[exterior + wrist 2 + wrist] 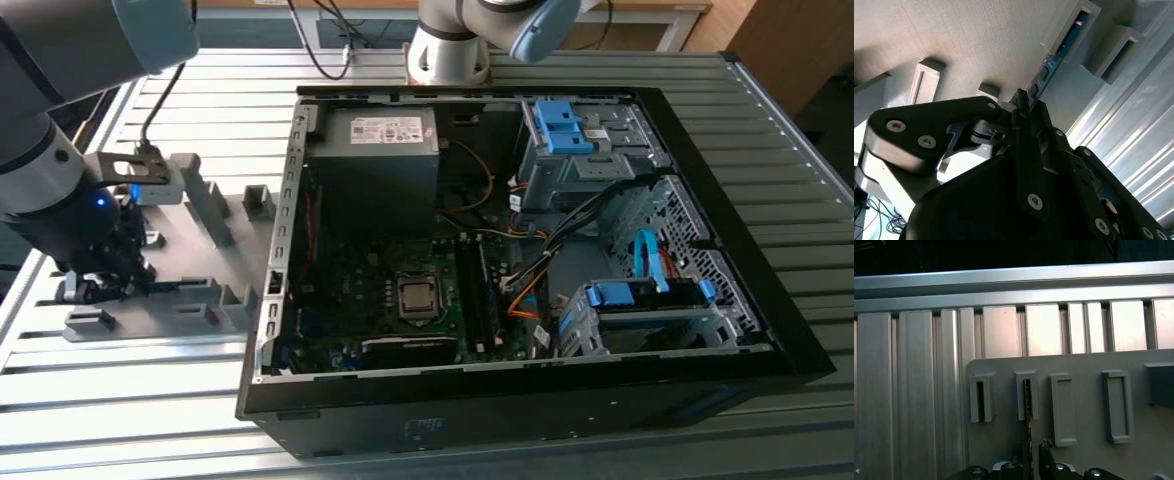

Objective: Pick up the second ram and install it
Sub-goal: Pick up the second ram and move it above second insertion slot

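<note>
"Standing on its long edge, the second ram (1048,64) sits in a slot of the grey holder (1154,440) — is it gripped yet?"

"Not yet. The gripper (1029,102) is around the strip, but it is still closing and not yet clamped on it."

"What could go wrong from here?"

"As I judge it, a lift that isn't straight would bind the board in its slot and could drag the holder off the desk (134,370). A hold away from the strip's middle could also let it swing."

"And the arm?"

"In the exterior view the arm (54,170) is at that view's left, its wrist pointing down over the holder — well apart from the open computer case (534,400)."
</note>
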You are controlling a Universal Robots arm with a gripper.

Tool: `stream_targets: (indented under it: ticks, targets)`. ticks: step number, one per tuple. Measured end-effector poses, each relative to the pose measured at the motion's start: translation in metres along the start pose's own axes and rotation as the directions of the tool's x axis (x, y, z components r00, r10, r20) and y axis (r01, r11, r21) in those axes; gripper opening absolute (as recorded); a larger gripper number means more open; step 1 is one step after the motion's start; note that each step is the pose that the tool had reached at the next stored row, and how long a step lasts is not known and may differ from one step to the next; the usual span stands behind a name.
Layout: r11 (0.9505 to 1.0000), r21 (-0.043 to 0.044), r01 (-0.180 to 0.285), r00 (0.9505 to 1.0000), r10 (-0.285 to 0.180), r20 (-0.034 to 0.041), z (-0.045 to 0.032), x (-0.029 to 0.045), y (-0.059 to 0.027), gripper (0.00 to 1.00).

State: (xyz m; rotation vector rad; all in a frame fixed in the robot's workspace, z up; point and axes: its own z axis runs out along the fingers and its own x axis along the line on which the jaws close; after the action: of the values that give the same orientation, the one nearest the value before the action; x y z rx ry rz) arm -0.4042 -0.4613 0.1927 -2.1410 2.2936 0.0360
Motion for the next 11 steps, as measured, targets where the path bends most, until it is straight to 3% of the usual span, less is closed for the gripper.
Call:
stream_targets:
  ticks: [1, 2, 11]
  targets:
    - [1.0000, 0.0000, 0.000, 1.0000, 0.000, 0.0000, 0.0002, 0.0000, 0.0000, 0.27]
    - [1.0000, 0.0001, 0.000, 1.0000, 0.000, 0.0001, 0.0005, 0.0000, 0.0000, 0.20]
    - [1.0000, 0.0000, 0.000, 1.0000, 0.000, 0.0000, 0.0033, 0.0001, 0.0001, 0.20]
